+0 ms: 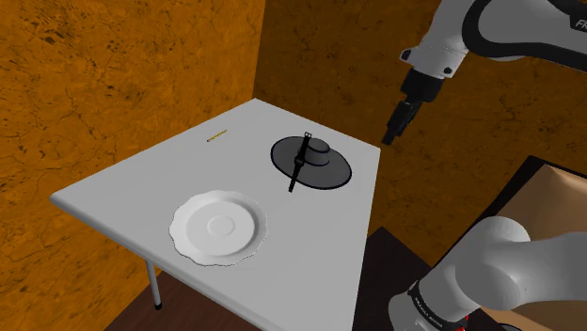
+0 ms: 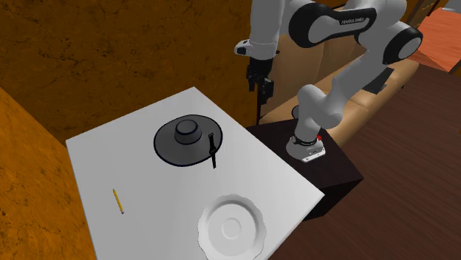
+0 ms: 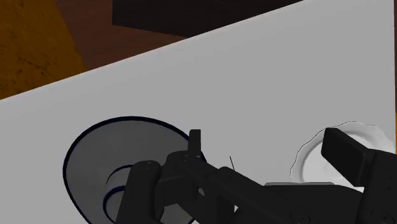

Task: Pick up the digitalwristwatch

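Reading across the shoulder view from its left, we see a white table [image 1: 113, 188] against orange walls, with a small yellow pencil [image 1: 217, 136] near the far edge and a white scalloped plate [image 1: 219, 227] nearer the front. To the right of these sits a dark grey brimmed hat [image 1: 325, 165]. The digitalwristwatch [image 1: 299, 166], thin and black, is draped across the hat: one end is up beside the crown and the other reaches over the brim onto the table on the plate's side. Further right, the gripper [image 1: 395, 127] hangs in the air, well apart from the watch. In the wrist view its fingers stand wide apart with nothing between them. The brown stand [image 1: 550, 202] is at the lower right.
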Motion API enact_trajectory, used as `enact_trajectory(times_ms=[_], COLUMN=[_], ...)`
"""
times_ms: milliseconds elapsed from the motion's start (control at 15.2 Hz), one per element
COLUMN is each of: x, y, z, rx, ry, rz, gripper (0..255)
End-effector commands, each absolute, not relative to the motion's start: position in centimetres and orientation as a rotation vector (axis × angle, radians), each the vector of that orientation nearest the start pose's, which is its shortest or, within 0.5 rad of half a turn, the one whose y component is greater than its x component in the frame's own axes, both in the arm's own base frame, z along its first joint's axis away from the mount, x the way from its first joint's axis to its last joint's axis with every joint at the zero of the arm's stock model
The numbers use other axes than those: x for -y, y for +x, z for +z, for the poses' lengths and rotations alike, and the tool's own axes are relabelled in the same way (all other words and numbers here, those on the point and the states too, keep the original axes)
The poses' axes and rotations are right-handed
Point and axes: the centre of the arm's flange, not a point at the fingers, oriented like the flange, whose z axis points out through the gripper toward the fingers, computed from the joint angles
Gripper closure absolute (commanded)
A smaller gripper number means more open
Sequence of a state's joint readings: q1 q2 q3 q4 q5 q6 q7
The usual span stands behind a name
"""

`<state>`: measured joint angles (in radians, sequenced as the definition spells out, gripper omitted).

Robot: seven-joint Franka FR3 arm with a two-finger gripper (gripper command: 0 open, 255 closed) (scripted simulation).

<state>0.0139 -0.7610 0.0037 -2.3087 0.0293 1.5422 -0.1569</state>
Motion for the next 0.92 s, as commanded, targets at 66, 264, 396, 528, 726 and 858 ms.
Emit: enact_trajectory(times_ms=[66, 264, 396, 528, 726, 858], x=[-1.7, -4.0, -5.2, -6.3, -7.5, -8.0], y=[32.1, 35.1, 37.3, 39.5, 43.1, 45.6], z=[59.9, 59.0, 58.4, 57.8, 56.9, 56.2], rx=[0.201, -0.01, -0.15, -0.29, -0.499, -0.637], ry=[-3.108, -3.114, -3.11, -3.1, -3.073, -3.047], rz=[0.004, -0.002, -0.006, -0.011, -0.017, -0.021], gripper=[0, 0, 0, 0, 0, 0])
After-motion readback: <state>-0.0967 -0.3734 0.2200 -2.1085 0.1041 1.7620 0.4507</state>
